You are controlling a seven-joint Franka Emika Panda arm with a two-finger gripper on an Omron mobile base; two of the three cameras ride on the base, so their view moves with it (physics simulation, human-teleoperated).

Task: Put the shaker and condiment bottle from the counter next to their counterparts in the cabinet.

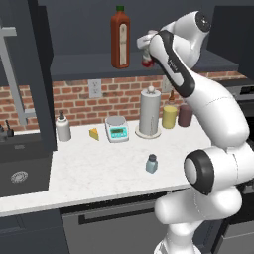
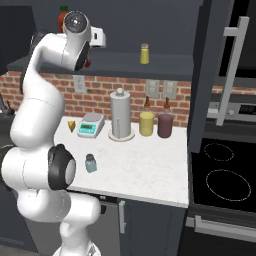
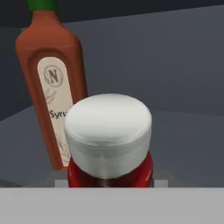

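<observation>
The small red condiment bottle (image 1: 147,60) with its white cap (image 3: 108,124) is up at the cabinet shelf (image 1: 79,67), just right of the tall red bottle (image 1: 120,39) with the green cap. My gripper (image 1: 147,51) comes at it from the right and is shut on the condiment bottle. Whether its base rests on the shelf I cannot tell. In the hand view the tall bottle (image 3: 52,83) stands close behind and left of the cap. The pale blue shaker (image 1: 152,163) stands upright near the counter's (image 1: 99,166) front edge. A small yellow shaker (image 2: 144,53) sits further right on the shelf.
Along the brick wall stand a paper towel holder (image 1: 149,113), a scale (image 1: 117,128), a cheese wedge (image 1: 94,133), a white dispenser (image 1: 62,127) and two jars (image 1: 169,116). The sink (image 1: 20,171) is at the left and the stove (image 2: 225,175) at the right. Open cabinet doors (image 2: 205,75) flank the shelf.
</observation>
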